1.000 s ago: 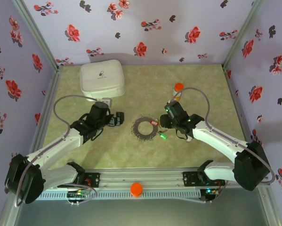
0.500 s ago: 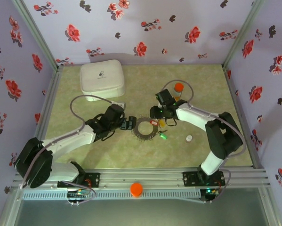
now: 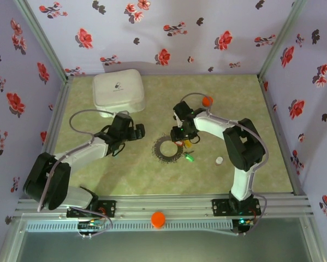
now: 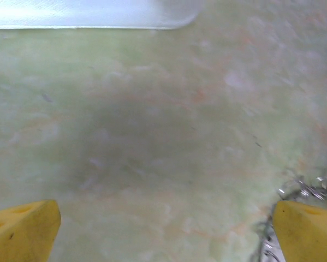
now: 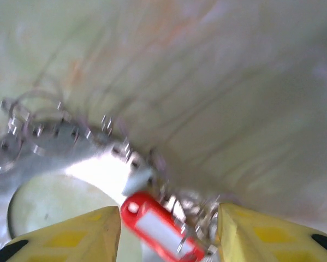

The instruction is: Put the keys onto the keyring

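Note:
The keyring (image 3: 168, 148), a dark beaded ring, lies flat mid-table. A red-tagged key (image 3: 179, 143) rests at its right edge, with a yellow key (image 3: 188, 143) beside it. A green key (image 3: 189, 158) lies a little nearer. My right gripper (image 3: 180, 135) hovers over the ring's right edge. In the right wrist view the red key (image 5: 163, 229) and the keyring (image 5: 59, 136) lie between its open yellow fingers (image 5: 70, 240). My left gripper (image 3: 137, 131) stands wide open left of the ring. The keyring's edge (image 4: 310, 188) shows at the right of the left wrist view.
A white box (image 3: 118, 90) sits at the back left, close behind the left gripper. An orange-capped bottle (image 3: 207, 101) stands behind the right arm. A small white cap (image 3: 219, 160) lies right of the green key. Flowered walls enclose the table.
The right arm folded in and its gripper moved left over the ring's right edge. The left gripper reached toward the ring, then drew back left.

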Action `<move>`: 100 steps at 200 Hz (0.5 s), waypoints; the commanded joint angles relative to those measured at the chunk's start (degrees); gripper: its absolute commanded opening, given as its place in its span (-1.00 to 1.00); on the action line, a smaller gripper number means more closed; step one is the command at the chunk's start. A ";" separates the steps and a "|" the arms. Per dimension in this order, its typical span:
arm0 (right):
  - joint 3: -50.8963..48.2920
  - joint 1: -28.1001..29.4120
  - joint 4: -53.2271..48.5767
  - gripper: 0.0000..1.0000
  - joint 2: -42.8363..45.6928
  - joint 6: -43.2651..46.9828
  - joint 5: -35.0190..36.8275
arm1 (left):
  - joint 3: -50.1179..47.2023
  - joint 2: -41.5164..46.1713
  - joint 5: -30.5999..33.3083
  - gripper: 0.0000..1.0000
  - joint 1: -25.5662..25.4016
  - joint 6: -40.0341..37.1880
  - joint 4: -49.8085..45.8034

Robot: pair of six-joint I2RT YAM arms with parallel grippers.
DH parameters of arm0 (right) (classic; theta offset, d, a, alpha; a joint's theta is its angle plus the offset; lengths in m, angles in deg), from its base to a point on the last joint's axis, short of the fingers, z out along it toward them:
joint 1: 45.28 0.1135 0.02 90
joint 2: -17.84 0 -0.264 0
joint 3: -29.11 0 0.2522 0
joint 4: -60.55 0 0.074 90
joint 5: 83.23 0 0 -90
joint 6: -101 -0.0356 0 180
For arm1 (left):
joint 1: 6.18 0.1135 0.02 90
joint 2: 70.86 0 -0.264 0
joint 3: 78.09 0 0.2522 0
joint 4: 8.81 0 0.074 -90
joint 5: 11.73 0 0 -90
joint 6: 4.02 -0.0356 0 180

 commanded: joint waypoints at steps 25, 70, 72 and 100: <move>-2.24 0.91 -6.97 0.00 6.77 -0.04 -1.15 | -3.04 1.87 -4.14 0.99 3.90 -6.81 9.35; -2.98 6.80 -9.99 -0.12 11.68 -6.81 6.98 | -5.14 3.12 -9.67 0.99 4.00 -8.10 14.08; -3.07 7.40 -10.26 -0.12 11.76 -7.07 7.38 | -5.41 3.19 -9.84 0.99 3.95 -7.90 14.52; -5.64 11.22 -12.59 -0.44 12.19 -16.72 9.07 | -8.77 2.82 -10.68 0.99 3.17 -5.49 21.26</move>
